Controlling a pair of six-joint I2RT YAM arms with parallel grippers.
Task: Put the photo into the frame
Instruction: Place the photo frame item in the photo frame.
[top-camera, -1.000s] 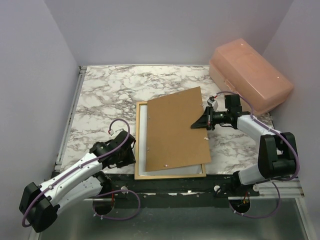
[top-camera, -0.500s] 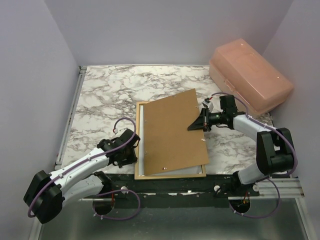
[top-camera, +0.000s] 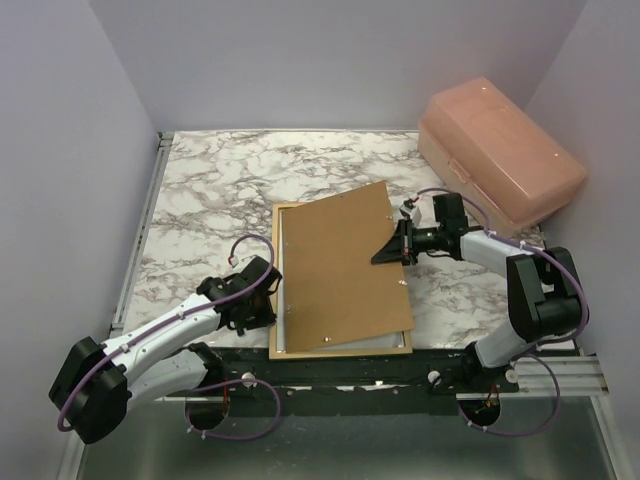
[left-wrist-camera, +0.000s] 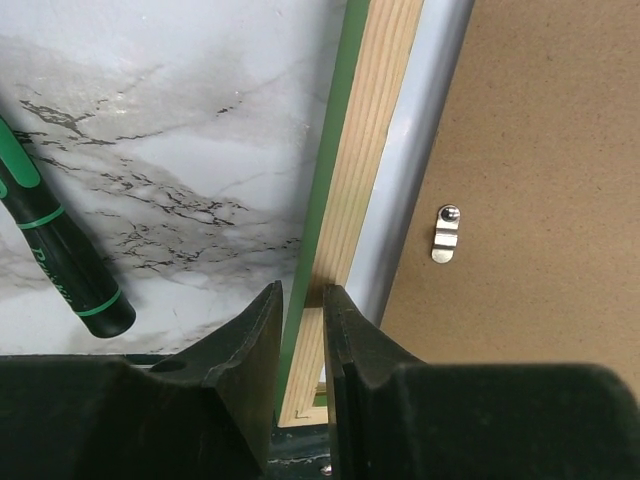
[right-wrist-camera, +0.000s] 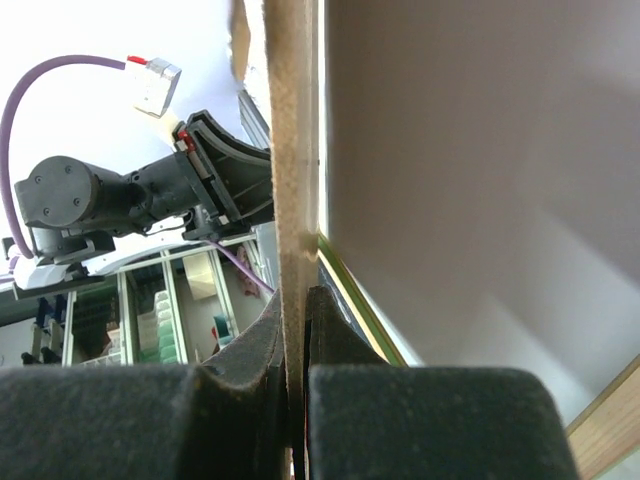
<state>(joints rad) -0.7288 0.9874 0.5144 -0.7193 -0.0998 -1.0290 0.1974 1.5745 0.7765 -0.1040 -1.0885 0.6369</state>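
The photo (top-camera: 283, 275) seemed to sit white side up inside the frame (top-camera: 340, 349), face-down on the worktop (top-camera: 210, 190). To steady it, the left fingers (left-wrist-camera: 245, 350) stood part open at its rail. The right fingers (right-wrist-camera: 250, 350) clamped the tilted backing board (top-camera: 340, 270), ready to lower it.

The two are built alike. The left arm (top-camera: 165, 335) and right arm (top-camera: 490, 250) have glossy white shells over the long links, and chunky black housings at the joints further back from the fingers. A thin purple cable (top-camera: 250, 238) loops out just behind the left gripper (left-wrist-camera: 302, 300); another arcs over the wrist just behind the right gripper (right-wrist-camera: 297, 300), beside a small pale plug (top-camera: 405, 210). The fingers (left-wrist-camera: 235, 345) are matte black — thick, wedge-shaped, grainy on the surface, with rounded tips.
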